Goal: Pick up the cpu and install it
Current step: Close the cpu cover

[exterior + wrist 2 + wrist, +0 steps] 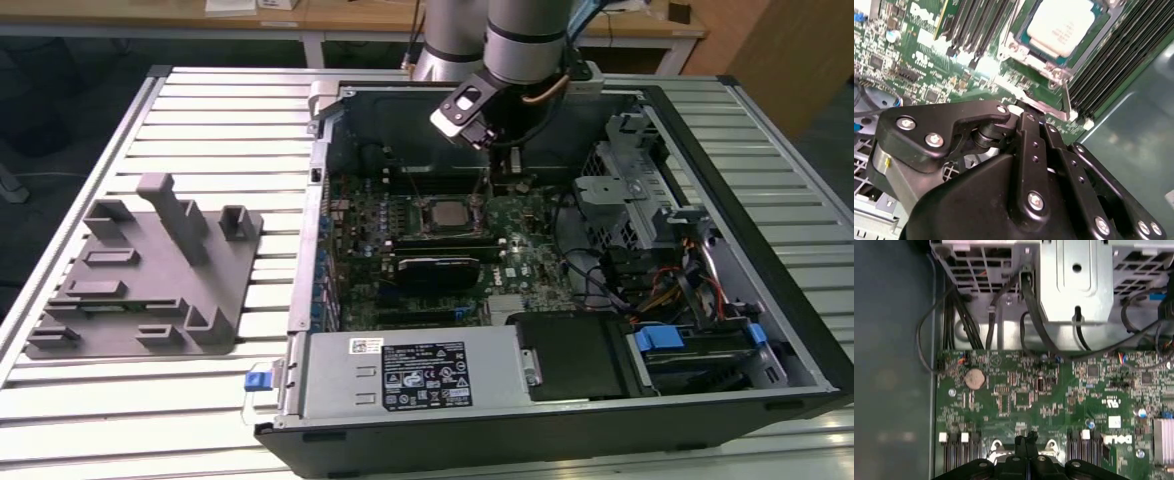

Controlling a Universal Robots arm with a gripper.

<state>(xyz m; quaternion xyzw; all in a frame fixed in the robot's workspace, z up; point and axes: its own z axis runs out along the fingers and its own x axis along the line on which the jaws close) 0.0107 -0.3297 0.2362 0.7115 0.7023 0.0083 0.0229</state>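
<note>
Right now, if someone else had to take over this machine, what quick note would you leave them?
Gripper: shut, with nothing visible between the fingers, its tips low over the motherboard right by the socket frame.
Cpu: lying flat in the socket, silver top up, inside the open computer case.
Done: the cpu looks picked up and seated.
Left: I cannot tell whether the socket lever is latched.
</note>
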